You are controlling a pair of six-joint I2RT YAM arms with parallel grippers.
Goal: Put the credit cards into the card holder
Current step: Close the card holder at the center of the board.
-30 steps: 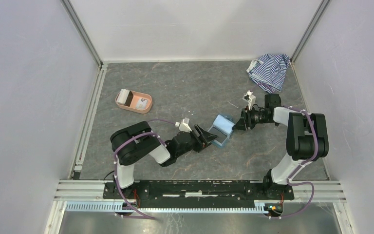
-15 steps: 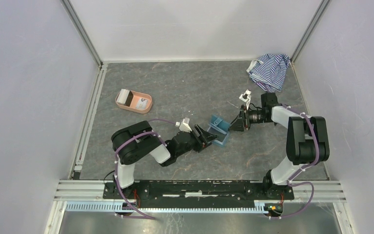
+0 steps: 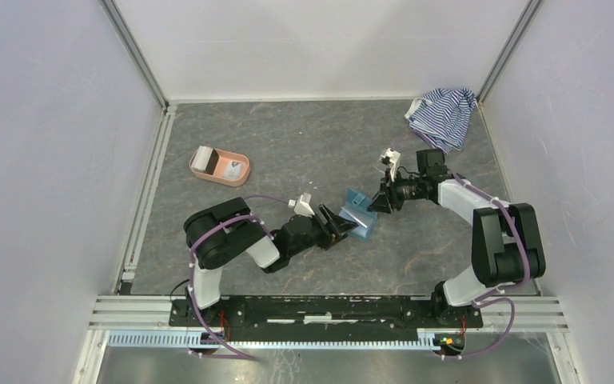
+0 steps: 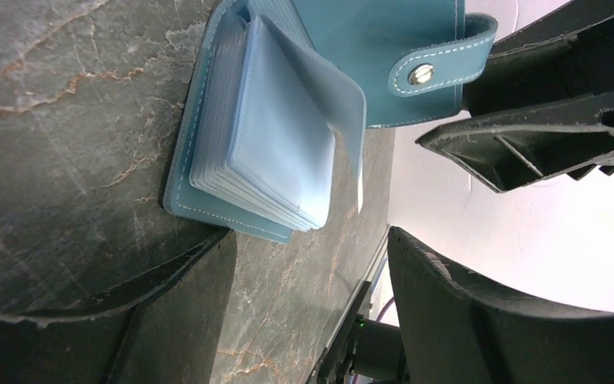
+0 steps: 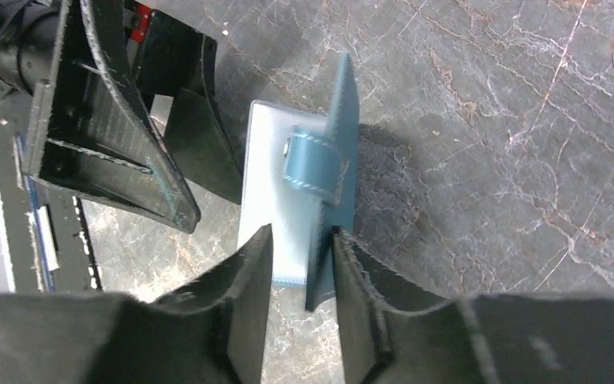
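The card holder [image 3: 358, 212], a teal wallet, lies open mid-table with its pale blue sleeves [image 4: 272, 152] fanned out. Its cover with the snap tab [image 5: 313, 164] stands upright. My right gripper [image 3: 376, 203] straddles the cover's edge; in its wrist view the gripper [image 5: 302, 234] is narrowly open, and the cover rests against one finger. My left gripper [image 3: 344, 225] is wide open at the wallet's near side. In the left wrist view, one finger [image 4: 168, 280] of this gripper [image 4: 312, 240] sits at the corner of the wallet's base. The credit cards [image 3: 204, 160] lie in a pink tray far to the left.
The salmon-pink oval tray [image 3: 244, 174] sits at the left of the table. A blue-and-white striped cloth [image 3: 441, 116] is bunched in the back right corner. Aluminium rails [image 3: 140, 216] and white walls bound the table.
My right gripper moved left and up, swinging the wallet's cover from lying open to standing upright, and its jaws narrowed. The left gripper stayed in place.
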